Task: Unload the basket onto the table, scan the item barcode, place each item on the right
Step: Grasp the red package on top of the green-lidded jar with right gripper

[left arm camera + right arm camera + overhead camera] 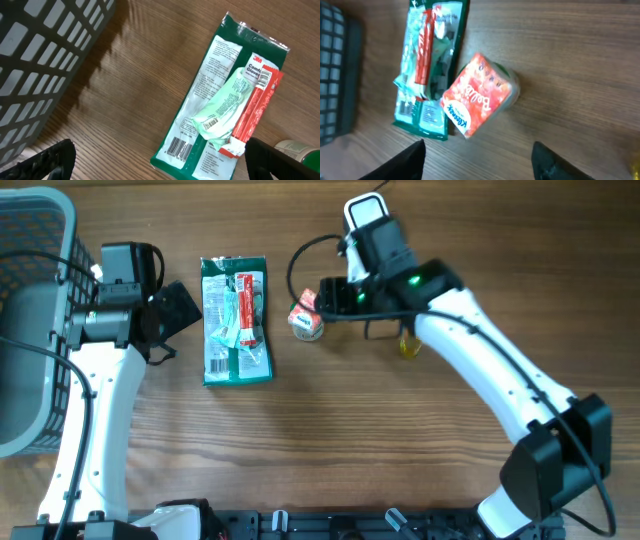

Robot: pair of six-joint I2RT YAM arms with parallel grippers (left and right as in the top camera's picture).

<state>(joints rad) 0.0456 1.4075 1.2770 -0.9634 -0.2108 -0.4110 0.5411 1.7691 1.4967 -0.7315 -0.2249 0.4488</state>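
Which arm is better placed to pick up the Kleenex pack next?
Right. The right gripper hovers open just beside the Kleenex pack, which sits centred ahead of its fingers. The left gripper is farther off, with the green glove package lying between.

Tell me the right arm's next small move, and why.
Probably lower the right end effector around the Kleenex pack and close on it. Its fingers stand apart with nothing between them. The pack sits just ahead of them, beside the glove package, and nothing has been picked up for scanning yet.
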